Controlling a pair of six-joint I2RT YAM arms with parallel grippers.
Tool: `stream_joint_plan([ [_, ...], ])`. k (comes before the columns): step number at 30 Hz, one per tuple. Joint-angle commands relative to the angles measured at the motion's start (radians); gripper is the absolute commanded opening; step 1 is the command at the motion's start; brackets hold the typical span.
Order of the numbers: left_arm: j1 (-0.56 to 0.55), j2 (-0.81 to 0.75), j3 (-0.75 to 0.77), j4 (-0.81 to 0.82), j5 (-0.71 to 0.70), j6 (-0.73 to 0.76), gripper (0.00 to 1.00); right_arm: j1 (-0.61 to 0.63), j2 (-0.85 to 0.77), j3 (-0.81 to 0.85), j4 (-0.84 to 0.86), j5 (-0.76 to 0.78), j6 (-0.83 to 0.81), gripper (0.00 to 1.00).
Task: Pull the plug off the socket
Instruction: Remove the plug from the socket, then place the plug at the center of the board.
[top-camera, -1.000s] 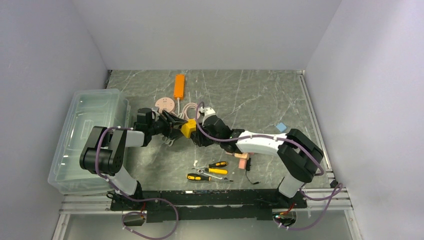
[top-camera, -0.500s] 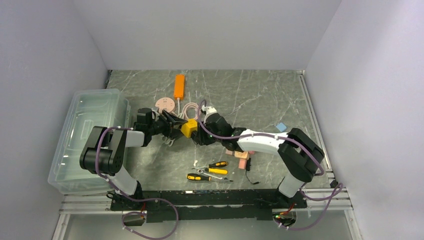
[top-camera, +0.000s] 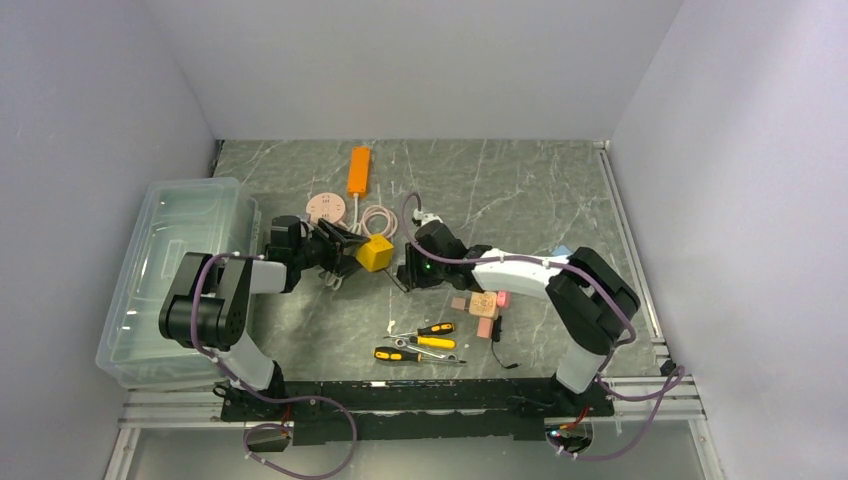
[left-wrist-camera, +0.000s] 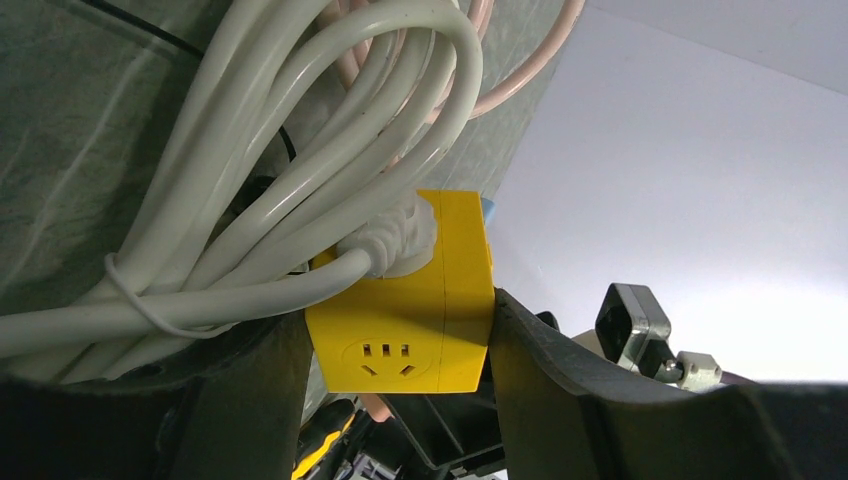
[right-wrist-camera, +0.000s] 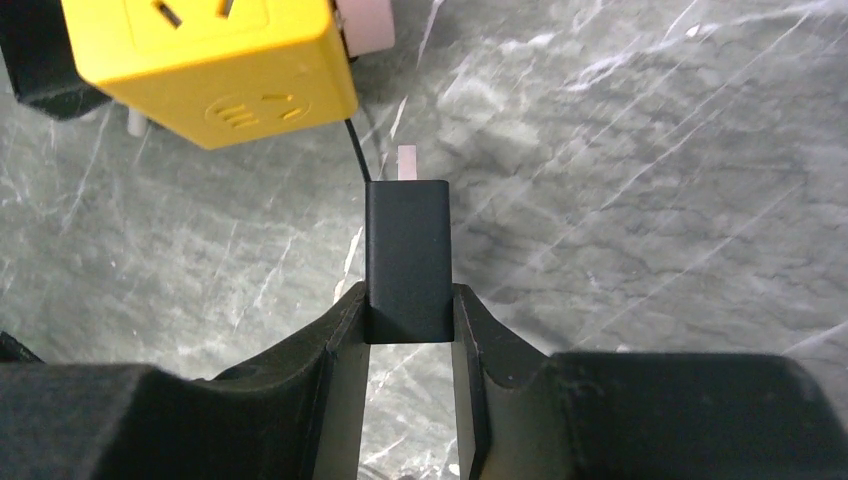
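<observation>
Grey marbled tabletop fills the floor of a pale-walled booth, with a clear plastic bin (top-camera: 170, 280) at its left edge. Left of centre, at mid-depth, the left gripper (top-camera: 345, 250) lies low over the table and clamps the yellow socket cube (top-camera: 377, 253). In the left wrist view, its two dark fingers (left-wrist-camera: 270, 370) press flat against opposite sides of the cube. A thick white cord bundle (left-wrist-camera: 250, 200) runs from a round fitting on the cube's upper face.

Just right of the cube, with bare table between, the right gripper (top-camera: 412, 272) holds the black plug (right-wrist-camera: 407, 260). Its jaws are drawn narrow, and the pads (right-wrist-camera: 345, 330) pinch the plug body on both sides. A pale prong (right-wrist-camera: 407, 160) pokes out of the plug's far end, clear of the cube, so the plug is out of the socket.

Far of the two arms lie an orange power strip (top-camera: 359, 170), a round pinkish disc (top-camera: 329, 209) and a coiled pink cable (top-camera: 378, 218). Nearer the bases are three screwdrivers (top-camera: 425, 340) and small wooden blocks (top-camera: 482, 303).
</observation>
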Motion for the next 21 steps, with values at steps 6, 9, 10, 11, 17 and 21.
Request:
stream_joint_plan([
  [6,0.005,-0.002,0.011,0.092,0.012,0.012,0.0,0.006,-0.156,-0.057,0.064,0.05,-0.014,0.0],
  [9,0.005,-0.016,0.048,0.079,0.04,0.041,0.0,-0.007,-0.191,-0.033,-0.052,0.157,-0.009,0.0],
  [10,0.005,-0.023,0.06,0.071,0.048,0.052,0.0,-0.018,-0.201,-0.025,-0.08,0.178,-0.009,0.0],
  [11,0.005,-0.03,0.073,0.065,0.058,0.063,0.0,-0.035,-0.213,-0.022,-0.1,0.189,-0.009,0.0],
  [17,0.005,-0.011,0.197,0.081,0.211,0.108,0.0,-0.181,-0.336,-0.039,-0.169,0.217,-0.05,0.0],
  [21,0.004,-0.022,0.27,0.013,0.284,0.189,0.0,-0.281,-0.424,-0.005,-0.237,0.267,-0.124,0.0],
])
